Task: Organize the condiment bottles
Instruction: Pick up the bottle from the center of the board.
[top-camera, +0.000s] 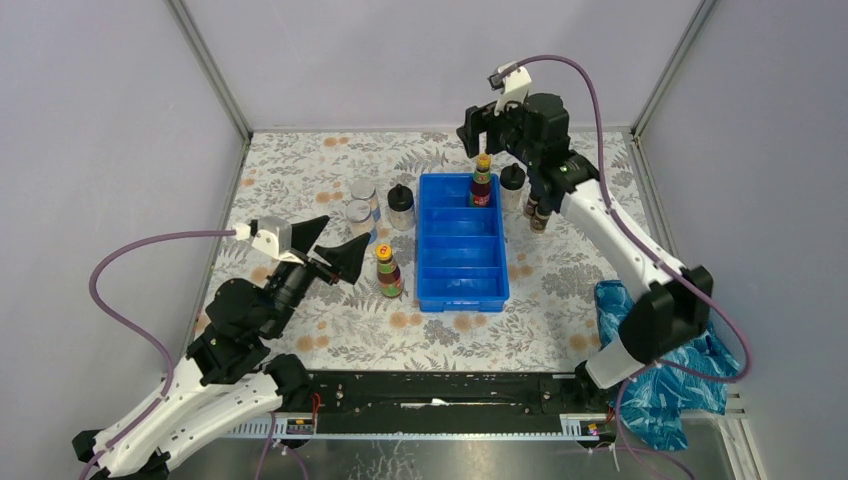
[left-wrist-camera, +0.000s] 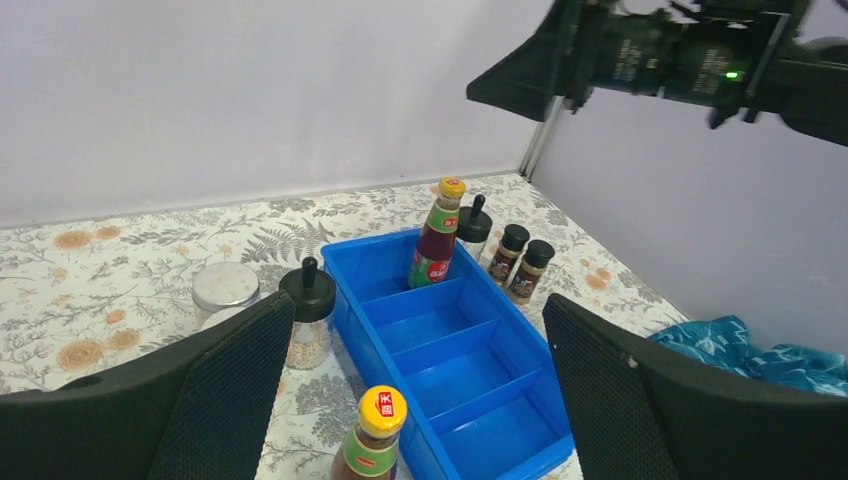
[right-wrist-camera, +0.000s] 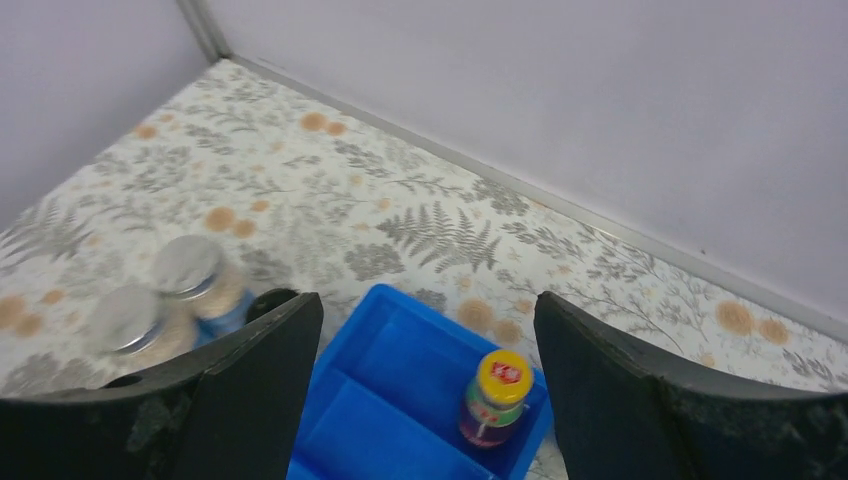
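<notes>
The blue tray (top-camera: 460, 262) lies mid-table. One dark red bottle with a yellow cap (top-camera: 482, 182) stands in its far compartment, also seen in the left wrist view (left-wrist-camera: 437, 235) and the right wrist view (right-wrist-camera: 495, 400). My right gripper (top-camera: 492, 138) is open above it, empty (right-wrist-camera: 428, 305). The second red bottle (top-camera: 388, 270) stands on the table left of the tray, below and to the right of my open, empty left gripper (top-camera: 345, 232) (left-wrist-camera: 418, 310). Two silver-lidded jars (top-camera: 361, 202) and a black-domed clear bottle (top-camera: 401, 205) stand left of the tray. The other domed bottle (top-camera: 512, 185) and two short dark jars (top-camera: 536, 215) stand right of it.
A crumpled blue cloth (top-camera: 660, 380) lies at the near right, by the right arm's base. Grey walls close the table on three sides. The tray's three nearer compartments (left-wrist-camera: 470, 370) hold nothing.
</notes>
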